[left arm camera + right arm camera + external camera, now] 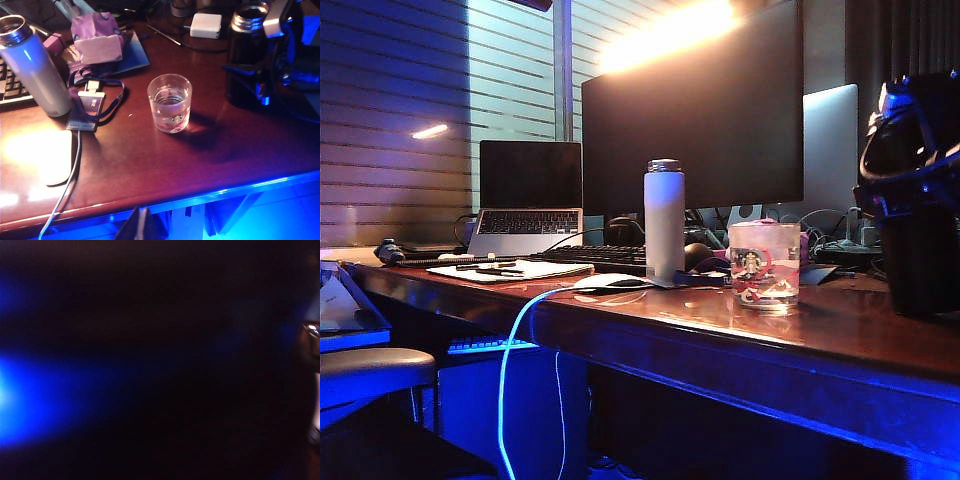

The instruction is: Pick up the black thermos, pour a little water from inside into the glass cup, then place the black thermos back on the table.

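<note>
Item: black thermos. Standing upright on the tabletop at its right end, near the glass cup but apart from it; its mouth is showing open, with no lid visible in the left wrist view.

Item: glass cup. Sitting upright near the middle of the tabletop front, holding a shallow layer of clear water. Judgement: the pour is looking already done, and the thermos is either being set back or just about to be let go; releasing and withdrawing are what is remaining.

Item: right end effector. Sitting right at the thermos body at the far right of the exterior view, dark arm housing looming above and around it. Whether the jaws are clamping the thermos or standing slack around it cannot be told; the right wrist view is showing only darkness and a blue glare.

Item: left end effector. Jaws closed and empty. Its wrist camera is looking down at the cup from above the front edge.

Item: white bottle. Standing beside a keyboard, well left of the cup.

Item: monitor and laptop. Standing at the back.
</note>
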### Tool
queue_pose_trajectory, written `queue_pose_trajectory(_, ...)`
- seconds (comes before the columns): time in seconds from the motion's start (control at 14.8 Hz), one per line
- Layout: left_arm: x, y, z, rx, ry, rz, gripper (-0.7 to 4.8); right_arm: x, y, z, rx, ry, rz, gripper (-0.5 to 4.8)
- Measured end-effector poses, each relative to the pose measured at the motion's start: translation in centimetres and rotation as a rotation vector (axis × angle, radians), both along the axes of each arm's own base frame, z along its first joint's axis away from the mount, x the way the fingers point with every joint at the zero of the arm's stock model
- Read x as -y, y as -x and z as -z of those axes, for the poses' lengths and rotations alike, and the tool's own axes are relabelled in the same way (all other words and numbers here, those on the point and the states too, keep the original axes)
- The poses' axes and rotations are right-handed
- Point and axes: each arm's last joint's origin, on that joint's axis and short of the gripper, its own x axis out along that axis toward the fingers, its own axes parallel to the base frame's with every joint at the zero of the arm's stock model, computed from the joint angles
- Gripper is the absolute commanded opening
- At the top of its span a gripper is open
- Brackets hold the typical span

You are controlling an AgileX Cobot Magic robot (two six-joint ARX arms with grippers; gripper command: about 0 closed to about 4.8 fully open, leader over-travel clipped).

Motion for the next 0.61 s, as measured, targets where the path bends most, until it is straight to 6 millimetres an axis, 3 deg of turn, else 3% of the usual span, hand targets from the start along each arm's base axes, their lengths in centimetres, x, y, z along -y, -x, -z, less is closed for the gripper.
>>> queue_pose_trajectory(0.14, 0.0, 0.0, 0.0, 0.0, 0.0, 0.0, -0.04, -0.03, -0.28, 0.32, 0.019, -0.004, -0.019, 0.74)
queue_pose_trajectory(0.27, 0.0, 0.0, 0.0, 0.0, 0.0, 0.0, -0.04, -0.04, -0.33, 0.39, 0.022, -0.005, -0.02, 3.0)
queue_pose_trajectory(0.34, 0.0, 0.0, 0.0, 0.0, 0.0, 0.0, -0.04, -0.04, -0.32, 0.41, 0.021, -0.007, -0.02, 3.67)
queue_pose_trajectory(0.61, 0.0, 0.0, 0.0, 0.0, 0.0, 0.0, -0.04, 0.01, -0.04, 0.7, 0.016, -0.008, -0.018, 3.71)
